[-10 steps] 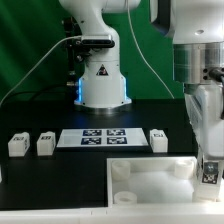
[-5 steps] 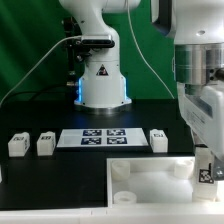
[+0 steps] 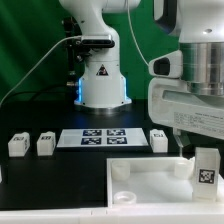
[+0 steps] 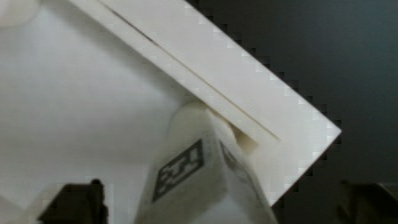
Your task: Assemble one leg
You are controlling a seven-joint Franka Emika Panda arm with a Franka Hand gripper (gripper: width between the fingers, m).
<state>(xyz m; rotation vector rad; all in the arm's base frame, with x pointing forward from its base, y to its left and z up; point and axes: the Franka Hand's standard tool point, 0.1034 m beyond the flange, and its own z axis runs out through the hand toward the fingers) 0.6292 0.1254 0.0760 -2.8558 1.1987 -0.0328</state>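
A white leg (image 3: pixel 206 168) with a black-and-white tag stands upright on a corner of the large white tabletop (image 3: pixel 150 190), at the exterior view's right. My gripper (image 3: pixel 200 148) hangs just above it, open, touching nothing. In the wrist view the leg (image 4: pixel 205 165) rises between the two dark fingertips (image 4: pixel 80 203), with a gap on each side, and the gripper (image 4: pixel 222 205) is centred over it. The tabletop (image 4: pixel 89 100) fills the area behind the leg, its edge running diagonally. Whether the leg sits in a socket is hidden.
Three more white legs lie on the black table: two at the exterior view's left (image 3: pixel 17 144) (image 3: pixel 45 144) and one (image 3: pixel 159 140) beside the marker board (image 3: pixel 98 138). The arm's white base (image 3: pixel 100 85) stands behind the marker board.
The jaws have gone from shut on the leg to open. The hand has stayed at the same height and shifted only slightly. The leg stays standing on the tabletop corner.
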